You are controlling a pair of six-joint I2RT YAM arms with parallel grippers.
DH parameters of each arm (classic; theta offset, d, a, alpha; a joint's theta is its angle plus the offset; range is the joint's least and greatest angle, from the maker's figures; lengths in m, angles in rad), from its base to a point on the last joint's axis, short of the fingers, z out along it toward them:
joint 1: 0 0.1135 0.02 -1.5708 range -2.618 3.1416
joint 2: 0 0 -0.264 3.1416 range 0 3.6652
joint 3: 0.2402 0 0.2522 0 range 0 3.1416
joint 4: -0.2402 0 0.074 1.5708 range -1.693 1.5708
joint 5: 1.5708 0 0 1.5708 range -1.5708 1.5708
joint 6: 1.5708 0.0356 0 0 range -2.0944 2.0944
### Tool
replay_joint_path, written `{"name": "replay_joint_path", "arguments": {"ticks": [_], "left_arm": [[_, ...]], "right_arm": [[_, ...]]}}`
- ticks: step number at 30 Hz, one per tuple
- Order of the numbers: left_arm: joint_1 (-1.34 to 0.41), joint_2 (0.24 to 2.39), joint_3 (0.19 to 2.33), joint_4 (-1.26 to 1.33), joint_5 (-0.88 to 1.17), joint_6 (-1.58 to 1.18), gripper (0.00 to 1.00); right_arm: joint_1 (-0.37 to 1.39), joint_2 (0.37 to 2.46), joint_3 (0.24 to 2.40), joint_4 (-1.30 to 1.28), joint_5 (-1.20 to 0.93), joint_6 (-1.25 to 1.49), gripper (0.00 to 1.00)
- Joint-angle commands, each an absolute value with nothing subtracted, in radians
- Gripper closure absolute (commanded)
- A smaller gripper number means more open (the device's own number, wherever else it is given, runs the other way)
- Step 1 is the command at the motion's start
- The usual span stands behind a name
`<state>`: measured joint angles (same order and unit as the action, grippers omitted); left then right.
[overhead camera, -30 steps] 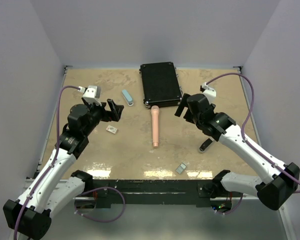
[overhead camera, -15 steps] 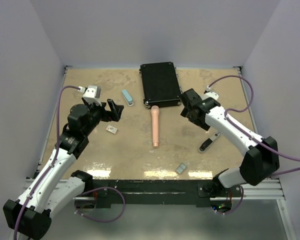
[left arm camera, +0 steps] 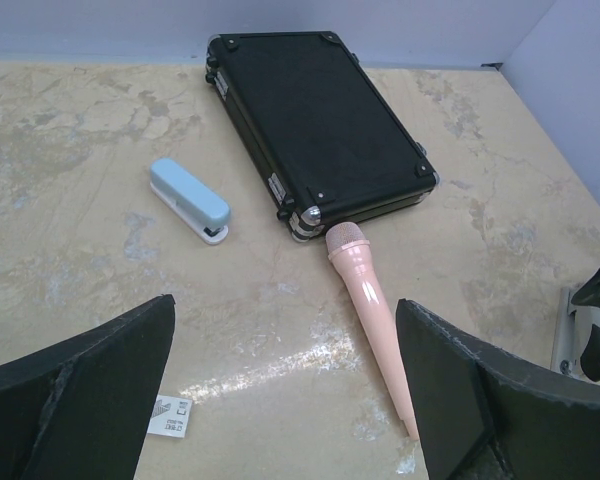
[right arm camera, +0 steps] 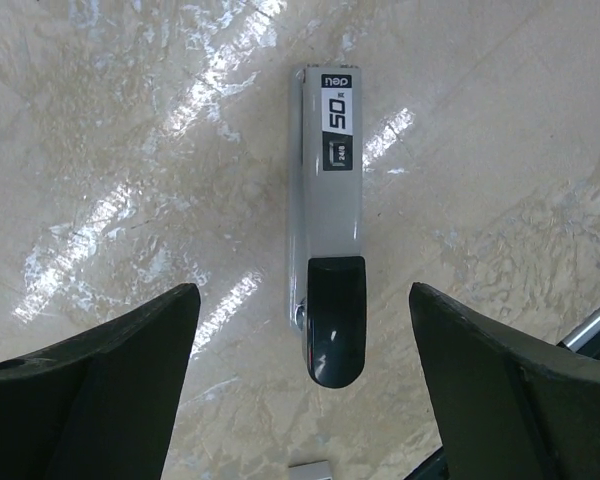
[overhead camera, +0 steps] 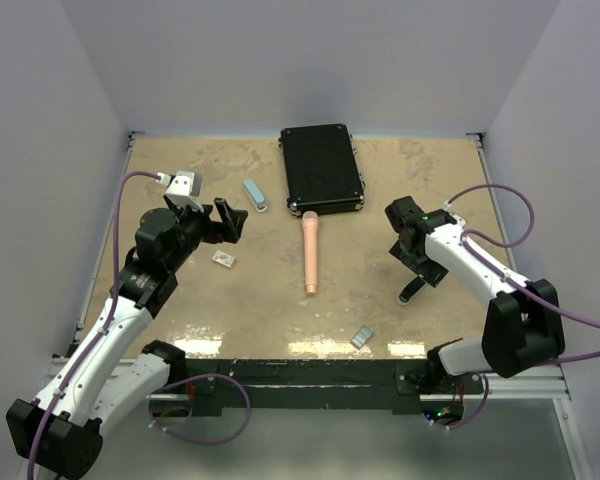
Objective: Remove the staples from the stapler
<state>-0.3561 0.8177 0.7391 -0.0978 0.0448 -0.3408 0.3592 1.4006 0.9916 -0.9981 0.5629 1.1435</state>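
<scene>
Hovering pincer: the right pincer [right arm camera: 302,295] is shown above the grey stapler [right arm camera: 325,180], with its fingers spread wide and nothing touched.
Stapler position: it is laid flat on the table [overhead camera: 270,310], to the right of the black case [overhead camera: 322,170] and nearer the arm bases than the case.
Long axis: in the right wrist view the body runs straight up the gap between the fingers, black end toward the wrist and printed end away. The closing line of the fingers is therefore crossed by the narrow width.
Direction from pincer: the stapler is directly below and roughly centred, so a plain descent is judged sufficient.
Nearer arm: the right arm is nearer. The left pincer [left arm camera: 285,310] is held apart and empty, well to the left of the case and far from the grey stapler.
Staples: the staples [overhead camera: 362,337] are seen as small silvery blocks on the table, well to the near side of the case and near the stapler's black end. Whether more are left inside cannot be told.
Other items: a pink microphone [overhead camera: 310,255] is laid with its head at the case's near edge. A blue stapler [overhead camera: 255,195] is placed just left of the case, and a white card [overhead camera: 223,260] further left and nearer the bases.
</scene>
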Motion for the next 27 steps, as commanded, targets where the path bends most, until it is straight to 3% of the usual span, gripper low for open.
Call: {"name": "replay_joint_path", "arguments": {"ticks": [1,9,12,16,21,27], "left_arm": [[-0.360,0.808,0.767,-0.074,0.055,-0.354,0.04],[-0.360,0.818,0.765,-0.071,0.066,-0.356,0.04],[-0.360,0.812,0.765,-0.072,0.064,-0.356,0.05],[-0.360,0.804,0.761,-0.067,0.063,-0.356,0.05],[-0.361,0.805,0.762,-0.069,0.064,-0.357,0.04],[-0.360,0.807,0.762,-0.066,0.078,-0.356,0.05]], "right_arm": [[0.341,1.368,0.966,-1.014,0.588,1.207,0.11],[0.331,1.368,0.888,-0.940,0.525,1.213,0.17],[0.331,1.373,0.836,-0.871,0.467,1.195,0.24],[0.330,1.385,0.802,-0.830,0.451,1.192,0.41],[0.331,1.373,0.802,-0.799,0.471,1.157,0.52],[0.334,1.283,0.755,-0.634,0.378,0.983,0.73]]}}
